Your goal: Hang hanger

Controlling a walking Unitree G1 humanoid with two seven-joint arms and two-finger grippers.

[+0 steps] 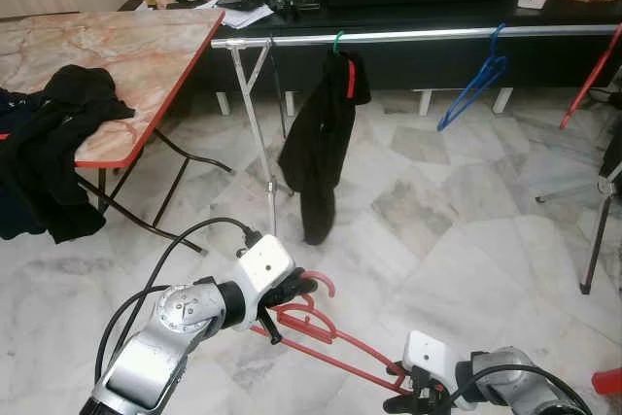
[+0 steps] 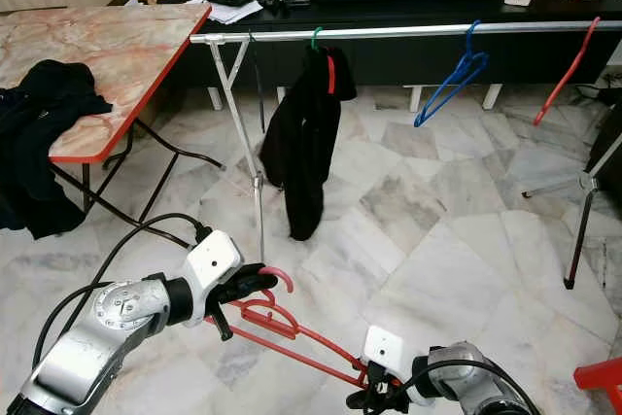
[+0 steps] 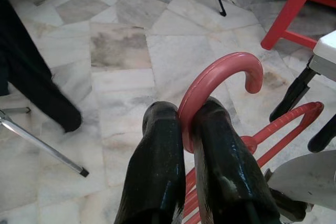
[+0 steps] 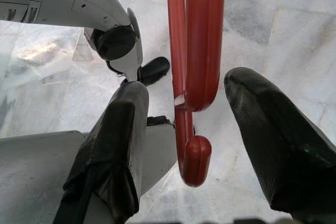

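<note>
red plastic hanger [image 1: 321,332] pinched at its hook by our left gripper [image 3: 184,129], right gripper [image 4: 205,108] spread wide w/ nothing gripped, so it could swing & slip before reaching the rail [image 1: 418,36].

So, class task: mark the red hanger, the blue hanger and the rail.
red hanger [image 3: 223,69], left wrist view, on its hook.
blue hanger [image 1: 473,87], left eye view, on its lower frame.
rail [image 1: 428,35], left eye view, on its middle.
</note>
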